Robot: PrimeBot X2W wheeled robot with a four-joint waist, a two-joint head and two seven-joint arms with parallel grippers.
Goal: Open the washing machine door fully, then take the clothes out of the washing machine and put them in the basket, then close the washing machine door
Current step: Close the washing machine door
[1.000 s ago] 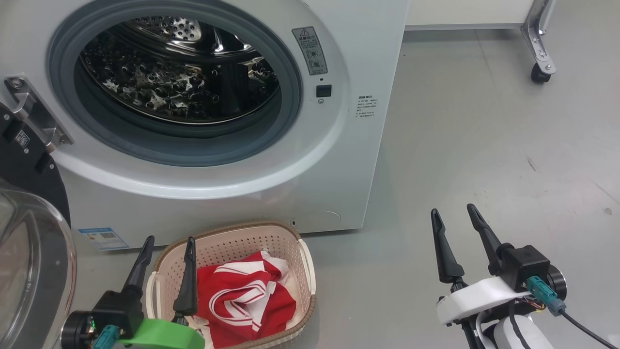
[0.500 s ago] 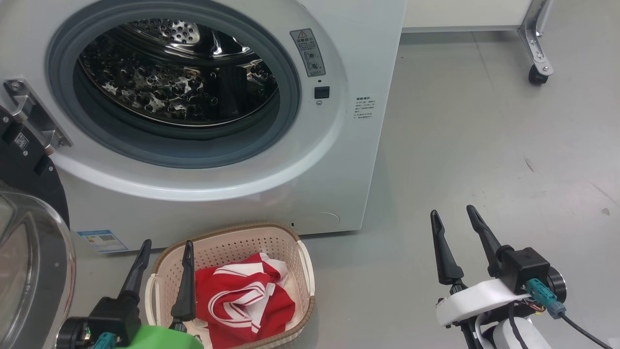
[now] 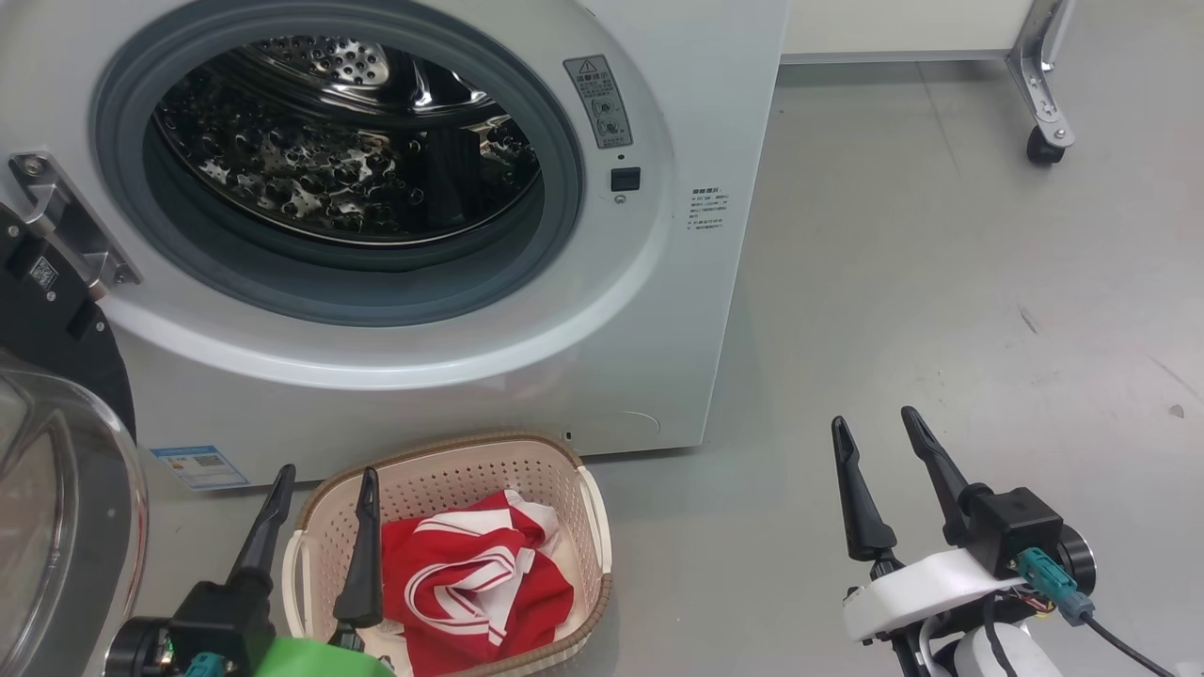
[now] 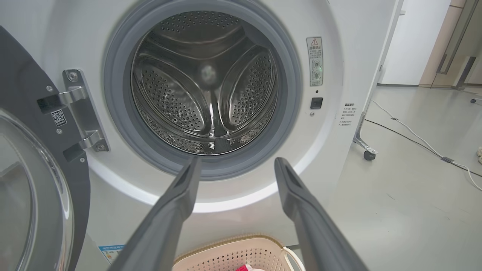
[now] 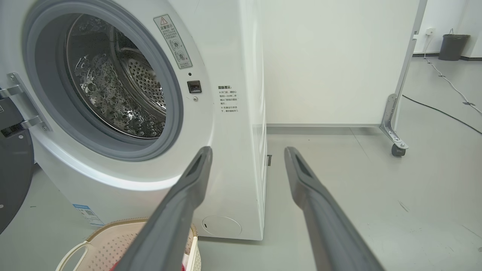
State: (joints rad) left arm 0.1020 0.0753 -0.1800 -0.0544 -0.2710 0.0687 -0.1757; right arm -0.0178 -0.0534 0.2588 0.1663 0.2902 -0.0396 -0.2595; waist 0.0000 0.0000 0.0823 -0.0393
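The white washing machine (image 3: 677, 113) stands with its steel drum (image 3: 339, 141) bare of fabric. Its door (image 3: 56, 508) hangs open at the far left, glass bowl towards me, held by a metal hinge (image 3: 66, 221). The red clothes (image 3: 470, 583) with white stripes lie in the cream basket (image 3: 451, 451) on the floor before the washer. My left gripper (image 3: 324, 480) is open, fingers straddling the basket's left rim, nothing between them. My right gripper (image 3: 870, 428) is open over bare floor, right of the basket. In the left wrist view the drum (image 4: 207, 86) lies straight ahead, beyond that gripper (image 4: 235, 163).
A white panel on a metal leg with a caster (image 3: 1042, 146) stands at the back right. Cables (image 4: 414, 141) run over the grey floor to the right. A dark bin (image 5: 453, 47) stands far off. Open floor lies right of the washer.
Both grippers have sunk slightly towards the bottom of the head view. The clothes, basket and door have stayed put.
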